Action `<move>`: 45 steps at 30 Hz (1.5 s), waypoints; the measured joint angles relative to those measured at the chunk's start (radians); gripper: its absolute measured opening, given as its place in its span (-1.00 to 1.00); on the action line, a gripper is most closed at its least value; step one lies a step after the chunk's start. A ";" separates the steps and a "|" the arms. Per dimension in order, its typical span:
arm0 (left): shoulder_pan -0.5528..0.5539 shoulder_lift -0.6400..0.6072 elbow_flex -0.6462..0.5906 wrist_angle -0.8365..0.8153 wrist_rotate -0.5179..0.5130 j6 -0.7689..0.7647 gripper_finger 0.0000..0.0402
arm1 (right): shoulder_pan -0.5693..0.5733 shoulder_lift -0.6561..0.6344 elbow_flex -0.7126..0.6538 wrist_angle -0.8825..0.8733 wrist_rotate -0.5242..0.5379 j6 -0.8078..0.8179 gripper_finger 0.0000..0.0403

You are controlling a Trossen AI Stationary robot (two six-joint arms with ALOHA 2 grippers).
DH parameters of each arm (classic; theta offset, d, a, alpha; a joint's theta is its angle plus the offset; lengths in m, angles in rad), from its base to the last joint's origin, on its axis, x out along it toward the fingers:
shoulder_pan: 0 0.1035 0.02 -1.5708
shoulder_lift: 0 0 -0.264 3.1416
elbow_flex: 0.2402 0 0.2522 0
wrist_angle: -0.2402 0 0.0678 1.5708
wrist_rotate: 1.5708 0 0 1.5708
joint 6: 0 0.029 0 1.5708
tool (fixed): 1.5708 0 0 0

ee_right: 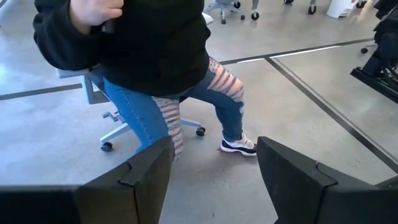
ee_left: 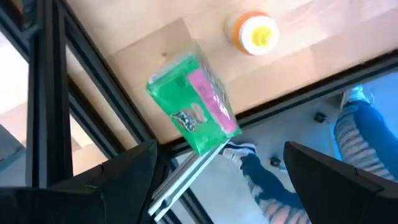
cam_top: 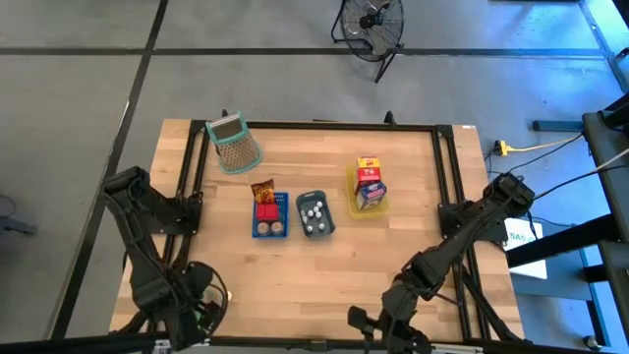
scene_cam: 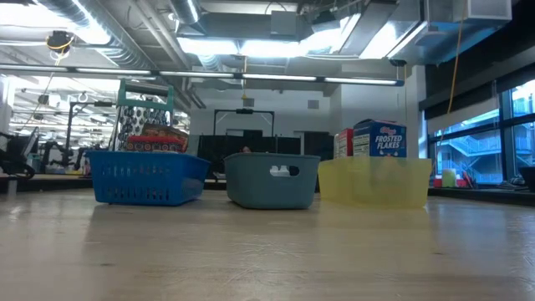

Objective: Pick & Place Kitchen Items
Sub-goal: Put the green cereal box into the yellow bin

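Three small trays stand in a row near the middle of the wooden table (cam_top: pixel 314 270). The blue tray (cam_top: pixel 269 216) on the left holds a red tin (cam_top: pixel 266 210) with a brown packet (cam_top: pixel 262 189) at its far end and small round pieces at its near end. The grey-blue tray (cam_top: pixel 314 214) in the middle holds tiny white round pieces (cam_top: pixel 314 212). The yellow tray (cam_top: pixel 367 192) on the right holds two little cartons, a red and yellow carton (cam_top: pixel 369 169) on the far side and a blue carton (cam_top: pixel 371 193) touching it on the near side. A green-rimmed box grater stands upright at the far left of the table. The left claw (ee_left: pixel 217 180) hangs at the near left corner of the table with its fingers spread wide and nothing between them; its wrist view shows a green and pink carton (ee_left: pixel 194 104) and a small yellow-capped jar (ee_left: pixel 252 33) on the table by the edge, apart from each other. The right claw (ee_right: pixel 214 168) is at the near edge right of centre, its fingers apart and holding nothing, facing out toward a seated person (ee_right: pixel 155 56) on a chair beyond the table.
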 joint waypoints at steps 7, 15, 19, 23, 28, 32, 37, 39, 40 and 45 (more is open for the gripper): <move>0.001 0.000 0.000 0.062 0.011 0.067 0.72 | -0.003 0.000 0.000 -0.028 0.004 -0.006 0.17; 0.006 0.000 0.000 0.054 0.009 -0.004 0.72 | -0.005 0.000 0.000 -0.032 0.135 -0.018 0.17; 0.014 0.006 -0.006 0.045 0.009 -0.038 0.72 | -0.007 0.000 0.000 -0.020 0.228 -0.020 0.17; 0.042 0.039 -0.011 0.045 0.034 -0.042 0.72 | -0.023 0.000 0.000 -0.002 0.273 -0.038 0.17; 0.069 0.069 -0.012 0.031 0.094 -0.026 0.72 | -0.050 0.000 0.000 0.019 0.273 -0.045 0.17; 0.050 0.068 -0.012 0.018 0.146 -0.046 0.72 | -0.064 0.000 0.000 0.021 0.273 -0.043 0.17; 0.024 0.065 -0.012 -0.006 0.173 -0.067 0.70 | -0.070 0.000 0.000 0.021 0.265 -0.040 0.17; 0.025 0.065 -0.012 -0.006 0.168 -0.067 0.70 | -0.069 0.000 0.000 0.021 0.265 -0.040 0.17; 0.028 0.065 -0.012 -0.006 0.155 -0.067 0.70 | -0.069 0.001 0.000 0.021 0.265 -0.039 0.17; 0.037 0.068 -0.012 -0.005 0.140 -0.063 0.69 | -0.069 0.001 0.000 0.024 0.265 -0.038 0.17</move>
